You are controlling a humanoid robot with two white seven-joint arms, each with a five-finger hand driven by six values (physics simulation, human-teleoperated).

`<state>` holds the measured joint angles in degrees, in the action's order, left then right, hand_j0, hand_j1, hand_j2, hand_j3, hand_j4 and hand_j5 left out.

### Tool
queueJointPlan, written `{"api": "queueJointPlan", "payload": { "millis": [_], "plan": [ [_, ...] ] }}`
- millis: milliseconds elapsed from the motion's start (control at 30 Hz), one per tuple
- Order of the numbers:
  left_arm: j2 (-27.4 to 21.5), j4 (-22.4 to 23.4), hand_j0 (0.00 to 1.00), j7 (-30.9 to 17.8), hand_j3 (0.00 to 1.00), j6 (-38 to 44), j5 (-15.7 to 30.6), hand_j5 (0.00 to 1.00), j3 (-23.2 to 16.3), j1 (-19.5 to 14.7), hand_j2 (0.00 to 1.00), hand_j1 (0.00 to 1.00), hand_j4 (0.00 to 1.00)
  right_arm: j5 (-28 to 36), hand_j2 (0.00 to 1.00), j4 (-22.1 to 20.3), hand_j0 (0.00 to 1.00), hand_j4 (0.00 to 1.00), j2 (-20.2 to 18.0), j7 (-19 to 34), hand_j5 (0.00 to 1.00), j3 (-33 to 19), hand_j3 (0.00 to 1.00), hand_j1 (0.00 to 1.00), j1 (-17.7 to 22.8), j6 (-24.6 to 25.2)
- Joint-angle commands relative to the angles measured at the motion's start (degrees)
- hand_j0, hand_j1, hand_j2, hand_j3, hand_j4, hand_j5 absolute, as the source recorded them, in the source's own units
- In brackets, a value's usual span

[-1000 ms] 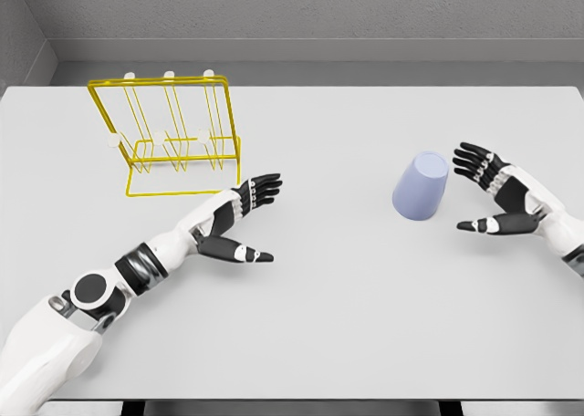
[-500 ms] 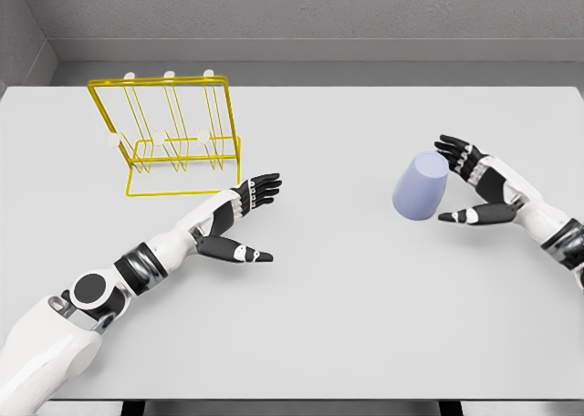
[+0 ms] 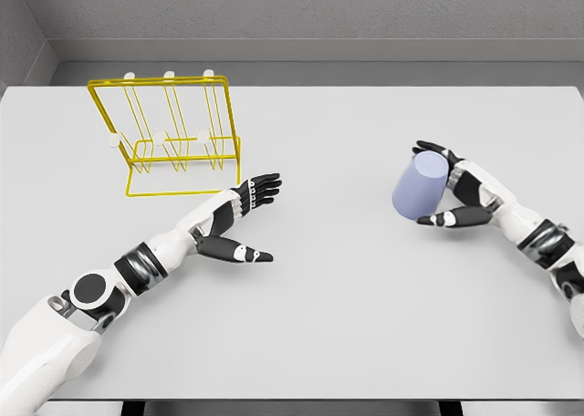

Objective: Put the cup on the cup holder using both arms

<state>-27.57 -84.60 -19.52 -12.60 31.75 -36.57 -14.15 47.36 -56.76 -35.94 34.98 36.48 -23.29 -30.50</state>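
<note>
Fingers, right hand [image 3: 449, 190]: dark, half-curled about the cup; upper fingers [image 3: 429, 149] lie along the far side near the cup's top, thumb [image 3: 447, 218] lies just beside the near lower edge; whether they press the wall cannot be told.
Fingers, left hand [image 3: 239, 217]: spread and relaxed, grasping nothing; four point toward the right, thumb apart toward the viewer.
Count, hands: two, each five-fingered, on white arms.
Count, cup [image 3: 420, 186]: one, pale lavender, upright, wider end down, resting on the right half of the counter, well apart from the holder.
Count, holder [image 3: 169, 133]: one, yellow wire rack, upright on the far left of the counter; three white-tipped pegs along the top rail, three more white tips lower down.
Count, counter [image 3: 338, 297]: one, plain light grey, carrying everything.
Hidden: cup's far side partly covered by the right fingers; the cup's opening does not show, so which end is open cannot be told.
Cut off: right forearm leaves the picture at the right edge; left shoulder leaves at the lower left corner.
Hard to make out: fine wires at the holder's base overlap one another.
Surroundings: grey wall behind the counter's far edge; left hand lies near the holder's near right corner, not touching it.
In the way: left forearm lies on the counter between the holder and the near edge; bare counter between cup and holder.
</note>
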Motion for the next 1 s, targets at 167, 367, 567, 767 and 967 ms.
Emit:
{"api": "queueJointPlan", "payload": {
  "millis": [167, 367, 567, 767, 967],
  "plan": [
    [0.0, 0.0, 1.00, 0.0, 1.00, -0.1, 0.2, 1.00, 0.0, 0.0, 1.00, 1.00, 1.00, -1.3, 1.00, 1.8, 1.00, 1.00, 1.6, 0.0, 1.00, -0.1, 1.00, 1.00, -1.0, 1.0],
    [0.0, 0.0, 1.00, 0.0, 1.00, -0.1, 0.2, 1.00, 0.0, 0.0, 1.00, 1.00, 1.00, -1.5, 1.00, 4.2, 1.00, 1.00, 2.7, 0.0, 1.00, 0.1, 1.00, 1.00, -2.6, 1.0],
    [0.0, 0.0, 1.00, 0.0, 1.00, -0.1, 0.2, 1.00, 0.0, 0.0, 1.00, 1.00, 1.00, -1.9, 1.00, 5.3, 1.00, 1.00, 4.2, 0.0, 1.00, 0.3, 1.00, 1.00, -3.5, 1.1],
    [0.1, 0.0, 1.00, -0.1, 1.00, -0.1, 0.2, 1.00, 0.0, 0.0, 1.00, 1.00, 1.00, -3.8, 1.00, 5.5, 1.00, 1.00, 4.7, 0.0, 1.00, 0.3, 1.00, 1.00, -3.6, 1.6],
    [0.1, 0.0, 1.00, 0.0, 1.00, -0.1, 0.2, 1.00, 0.0, 0.0, 1.00, 1.00, 1.00, -3.6, 0.83, 6.2, 0.83, 0.83, 5.1, 0.0, 0.83, -0.1, 0.83, 0.83, -3.6, 1.5]
  ]
}}
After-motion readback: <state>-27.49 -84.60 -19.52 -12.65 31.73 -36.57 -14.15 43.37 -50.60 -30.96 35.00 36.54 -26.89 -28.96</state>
